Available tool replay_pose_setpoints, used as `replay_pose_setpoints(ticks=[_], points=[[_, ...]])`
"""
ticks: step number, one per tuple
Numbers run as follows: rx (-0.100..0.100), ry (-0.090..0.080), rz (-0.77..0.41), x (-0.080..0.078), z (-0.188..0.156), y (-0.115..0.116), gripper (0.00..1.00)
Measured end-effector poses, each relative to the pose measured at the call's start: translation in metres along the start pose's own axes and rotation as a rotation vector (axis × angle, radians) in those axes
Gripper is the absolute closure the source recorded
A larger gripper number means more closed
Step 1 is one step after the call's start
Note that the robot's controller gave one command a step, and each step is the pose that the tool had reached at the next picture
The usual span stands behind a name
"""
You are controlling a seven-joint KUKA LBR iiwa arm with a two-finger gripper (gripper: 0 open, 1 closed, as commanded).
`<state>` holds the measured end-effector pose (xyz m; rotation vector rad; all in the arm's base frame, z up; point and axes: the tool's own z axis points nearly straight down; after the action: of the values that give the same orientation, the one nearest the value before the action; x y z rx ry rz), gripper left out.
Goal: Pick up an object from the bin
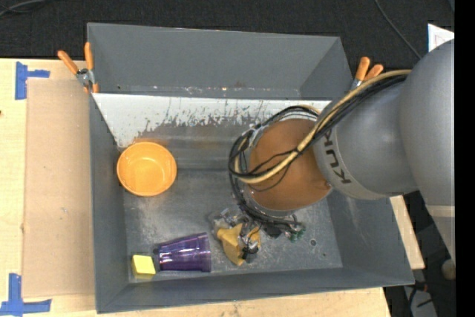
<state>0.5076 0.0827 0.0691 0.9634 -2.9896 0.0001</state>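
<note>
My gripper (251,229) is low in the front middle of the bin, just under the orange wrist cover. The small tan-yellow parts at its tip are the gripper's own fingers; whether they hold anything I cannot tell. A purple cup (184,253) lies on its side a little to the left, near the bin's front wall. A small yellow block (143,264) sits by the cup's left end. A tiny green bit (297,234) shows just to the right of the gripper.
An orange bowl (147,168) stands upright at the left of the bin floor, well away from the gripper. The thick grey arm comes in from the right and covers the bin's right side. Cables loop around the wrist cover.
</note>
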Motion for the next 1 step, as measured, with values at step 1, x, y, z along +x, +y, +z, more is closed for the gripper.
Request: replay_pose_setpoints(ticks=[1], points=[[0.0, 0.0, 0.001, -0.0004, 0.0, 0.0004, 1.0]])
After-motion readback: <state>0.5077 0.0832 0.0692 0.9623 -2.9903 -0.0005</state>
